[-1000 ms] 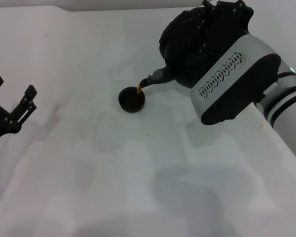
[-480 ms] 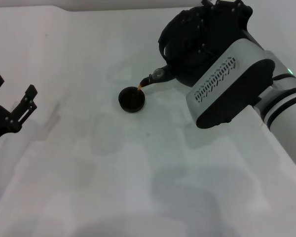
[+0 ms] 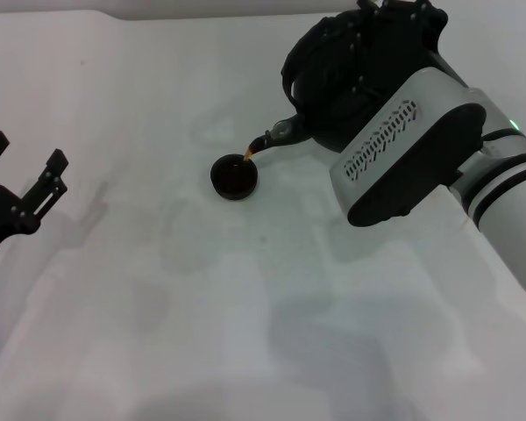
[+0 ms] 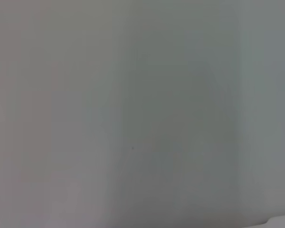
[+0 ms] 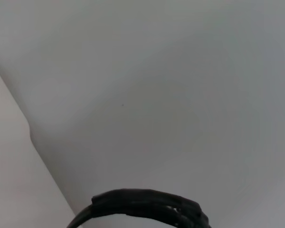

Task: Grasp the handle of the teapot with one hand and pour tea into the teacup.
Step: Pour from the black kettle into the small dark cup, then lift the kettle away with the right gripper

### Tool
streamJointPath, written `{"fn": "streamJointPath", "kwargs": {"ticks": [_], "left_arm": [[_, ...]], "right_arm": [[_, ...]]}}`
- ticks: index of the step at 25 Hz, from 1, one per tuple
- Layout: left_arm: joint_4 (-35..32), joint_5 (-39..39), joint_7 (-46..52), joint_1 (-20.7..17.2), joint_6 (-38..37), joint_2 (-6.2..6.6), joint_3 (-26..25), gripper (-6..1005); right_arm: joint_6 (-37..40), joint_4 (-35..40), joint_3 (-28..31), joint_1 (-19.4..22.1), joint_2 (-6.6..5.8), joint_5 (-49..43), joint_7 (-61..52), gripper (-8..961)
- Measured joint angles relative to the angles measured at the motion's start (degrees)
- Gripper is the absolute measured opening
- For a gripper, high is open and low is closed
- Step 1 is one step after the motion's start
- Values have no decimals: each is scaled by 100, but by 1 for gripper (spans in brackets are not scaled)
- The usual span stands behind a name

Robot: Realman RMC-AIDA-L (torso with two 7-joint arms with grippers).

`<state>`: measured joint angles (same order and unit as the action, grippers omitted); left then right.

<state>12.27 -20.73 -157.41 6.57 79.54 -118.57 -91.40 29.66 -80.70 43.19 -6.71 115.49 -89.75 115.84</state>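
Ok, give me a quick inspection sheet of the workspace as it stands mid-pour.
Surface: white table, bare part shows only shadows.
Teapot: held tilted in the air, spout over the teacup, brown tea running in.
Handle: black arch seen in the right wrist view.
Clutter: nothing seen.
Right gripper: on the teapot side, gripping the handle.
Left gripper: parked at the table's left edge, jaws open.
Cables: nothing seen.
Surroundings: nothing seen beyond the table.
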Motion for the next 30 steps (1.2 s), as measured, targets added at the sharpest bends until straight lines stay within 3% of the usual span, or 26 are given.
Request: {"fn": "streamJointPath", "kwargs": {"ticks": [30], "left_arm": [[16, 9, 0, 90, -62, 0, -9, 817]], "right_arm": [[-224, -42, 113, -22, -30, 236, -57, 102]]}}
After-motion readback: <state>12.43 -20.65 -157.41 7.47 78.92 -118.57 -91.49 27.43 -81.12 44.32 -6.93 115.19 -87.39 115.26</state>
